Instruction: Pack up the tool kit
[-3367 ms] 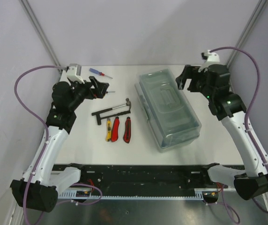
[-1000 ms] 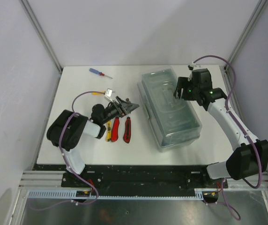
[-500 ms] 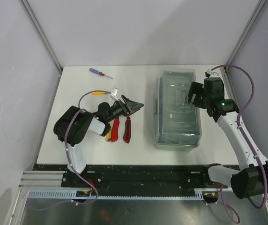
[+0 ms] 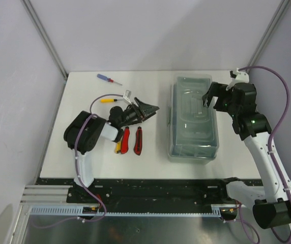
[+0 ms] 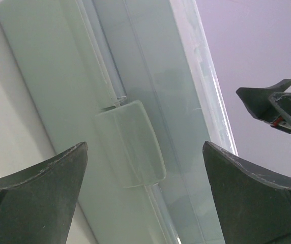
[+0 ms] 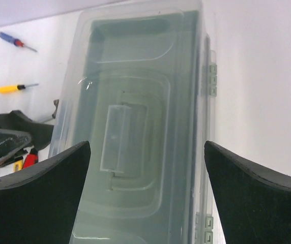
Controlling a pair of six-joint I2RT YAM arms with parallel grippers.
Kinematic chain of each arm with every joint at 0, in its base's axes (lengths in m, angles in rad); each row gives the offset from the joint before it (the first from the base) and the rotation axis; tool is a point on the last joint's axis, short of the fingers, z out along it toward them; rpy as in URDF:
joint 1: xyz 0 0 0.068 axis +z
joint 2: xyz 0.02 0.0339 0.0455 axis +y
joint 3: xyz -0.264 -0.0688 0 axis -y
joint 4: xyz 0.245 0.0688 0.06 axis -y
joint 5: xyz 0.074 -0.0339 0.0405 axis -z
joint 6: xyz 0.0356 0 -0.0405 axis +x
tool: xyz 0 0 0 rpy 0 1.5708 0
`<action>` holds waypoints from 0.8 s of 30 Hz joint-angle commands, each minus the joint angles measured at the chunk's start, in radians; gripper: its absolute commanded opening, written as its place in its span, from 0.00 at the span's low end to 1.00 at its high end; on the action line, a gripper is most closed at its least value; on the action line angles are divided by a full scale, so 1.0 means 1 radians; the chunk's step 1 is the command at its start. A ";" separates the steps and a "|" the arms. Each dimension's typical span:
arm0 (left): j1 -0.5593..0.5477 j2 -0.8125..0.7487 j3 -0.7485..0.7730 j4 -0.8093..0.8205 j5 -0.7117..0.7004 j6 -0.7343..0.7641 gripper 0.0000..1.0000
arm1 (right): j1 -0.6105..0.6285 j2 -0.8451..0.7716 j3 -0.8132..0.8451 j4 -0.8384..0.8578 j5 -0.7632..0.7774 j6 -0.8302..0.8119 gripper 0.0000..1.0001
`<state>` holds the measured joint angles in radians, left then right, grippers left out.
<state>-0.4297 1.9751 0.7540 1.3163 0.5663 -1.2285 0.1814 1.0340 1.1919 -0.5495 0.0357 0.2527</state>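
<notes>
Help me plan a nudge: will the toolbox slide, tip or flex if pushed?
The toolbox likely slides rather than tips: it sits low and wide on the smooth table. Pushed off-centre it may swivel. Its translucent lid probably flexes a little.

The toolbox [image 4: 194, 124] is showing grey-green under a translucent, faintly cloudy lid. The red knives [image 4: 137, 141] are carrying black trim, and the yellow knife [image 4: 118, 148] is too. One screwdriver [image 4: 105, 78] is showing a blue-and-red handle, the other screwdriver [image 4: 108, 100] yellow. The surface [image 4: 84, 91] is looking plain white. The left tool [image 4: 150, 112] and right tool [image 4: 205, 99] are showing black.
</notes>
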 commanded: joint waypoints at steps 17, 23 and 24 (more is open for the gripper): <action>-0.084 0.227 0.191 0.359 0.122 -0.297 0.99 | 0.115 0.229 0.027 -0.070 0.039 -0.099 0.99; -0.106 0.231 0.224 0.360 0.129 -0.308 0.98 | 0.112 0.271 0.007 -0.087 0.002 -0.091 0.99; -0.108 0.232 0.224 0.360 0.131 -0.312 0.97 | 0.110 0.280 0.007 -0.092 -0.005 -0.091 0.98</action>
<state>-0.5236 2.1941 0.9482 1.3170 0.6704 -1.5208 0.2794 1.2572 1.2064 -0.5770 0.1238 0.1452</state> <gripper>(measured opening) 0.987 0.992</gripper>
